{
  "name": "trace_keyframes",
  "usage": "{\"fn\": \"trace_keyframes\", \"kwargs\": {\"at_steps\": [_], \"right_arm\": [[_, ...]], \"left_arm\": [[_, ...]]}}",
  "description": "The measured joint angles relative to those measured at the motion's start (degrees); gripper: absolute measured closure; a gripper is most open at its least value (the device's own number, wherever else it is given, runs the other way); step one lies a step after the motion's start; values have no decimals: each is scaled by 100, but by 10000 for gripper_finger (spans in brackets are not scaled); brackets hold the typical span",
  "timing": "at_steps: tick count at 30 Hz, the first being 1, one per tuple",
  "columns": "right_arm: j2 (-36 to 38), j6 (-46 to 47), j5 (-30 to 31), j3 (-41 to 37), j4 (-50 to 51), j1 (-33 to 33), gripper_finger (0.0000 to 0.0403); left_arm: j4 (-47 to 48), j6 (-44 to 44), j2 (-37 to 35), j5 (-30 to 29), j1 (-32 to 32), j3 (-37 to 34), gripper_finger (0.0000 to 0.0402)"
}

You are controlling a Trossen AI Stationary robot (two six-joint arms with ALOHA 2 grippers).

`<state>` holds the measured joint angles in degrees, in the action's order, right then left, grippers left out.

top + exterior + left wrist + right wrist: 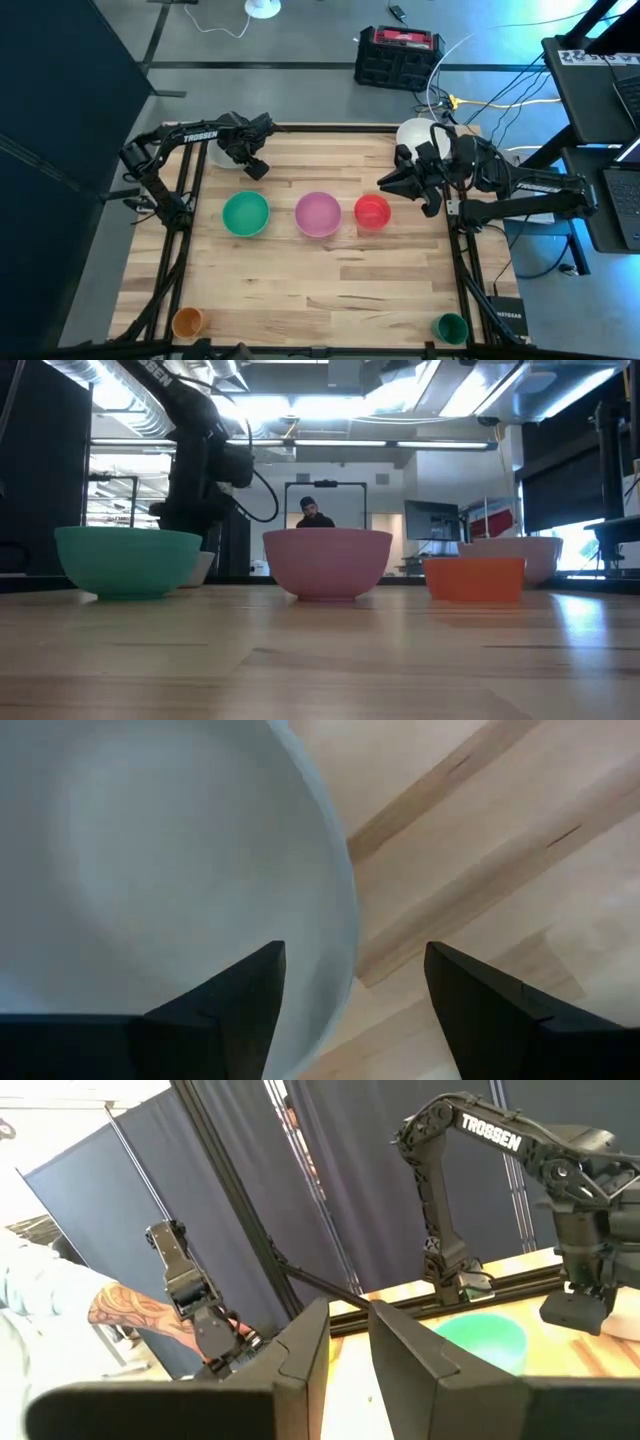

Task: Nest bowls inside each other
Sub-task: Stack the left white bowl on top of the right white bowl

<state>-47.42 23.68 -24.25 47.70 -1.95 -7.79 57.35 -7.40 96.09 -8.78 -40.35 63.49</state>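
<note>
Left gripper: open, fingers straddling the pale grey bowl rim
Right gripper: narrow gap, empty, held level high above the table

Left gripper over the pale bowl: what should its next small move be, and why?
Probably lower and close. The left gripper is open with one finger inside the pale grey bowl and the other outside its rim, so it straddles the wall. The green bowl sits nearby.
</note>
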Motion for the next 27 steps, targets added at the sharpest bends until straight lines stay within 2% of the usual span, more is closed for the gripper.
{"fn": "trace_keyframes", "kwargs": {"at_steps": [23, 27], "right_arm": [[16, 157, 0, 9, -163, 2, 343], [21, 148, -2, 237, -161, 2, 343]], "left_arm": [[-289, 530, -4, -39, -162, -49, 352], [-291, 619, -6, -37, -92, -49, 374]]}}
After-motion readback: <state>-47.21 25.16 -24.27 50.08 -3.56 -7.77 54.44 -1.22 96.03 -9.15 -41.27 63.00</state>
